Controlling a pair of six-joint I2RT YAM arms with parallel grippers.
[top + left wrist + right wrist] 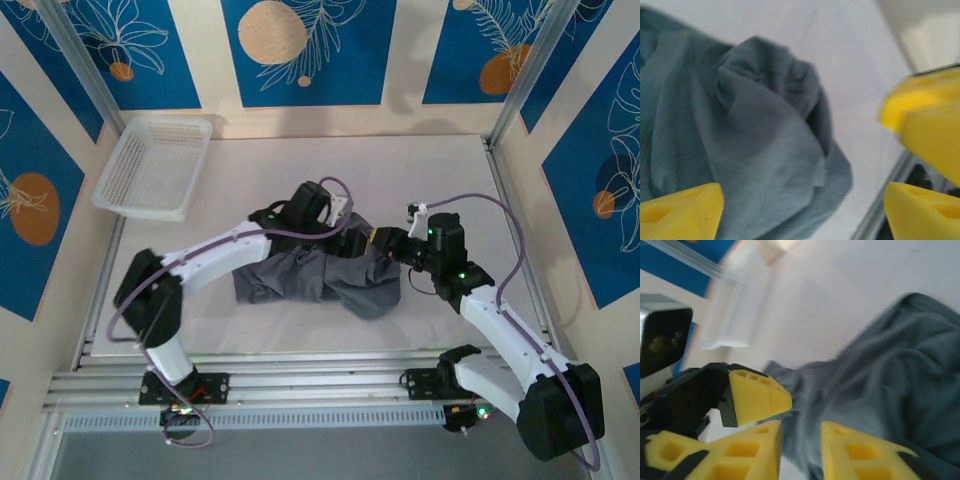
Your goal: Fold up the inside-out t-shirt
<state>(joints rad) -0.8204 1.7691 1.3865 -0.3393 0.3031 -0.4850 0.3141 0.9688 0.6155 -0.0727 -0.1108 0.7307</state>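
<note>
The inside-out t-shirt (318, 282), plain slate-grey cloth, lies crumpled in a heap at the middle of the table. Both grippers meet over its upper right part. My left gripper (352, 243) stands wide open, and in the left wrist view the bunched t-shirt (760, 150) lies loose below my left gripper (802, 212), between its spread yellow fingers (680, 210). My right gripper (380, 240) faces it closely. In the right wrist view my right gripper (801, 442) shows a narrow gap between its fingers, with blurred t-shirt (880, 385) cloth behind the gap.
A white mesh basket (155, 165) stands at the back left of the table. A yellow finger of the other arm (757, 396) sits just ahead of my right fingers. Metal rails (300, 385) run along the near edge, and patterned walls close in the table.
</note>
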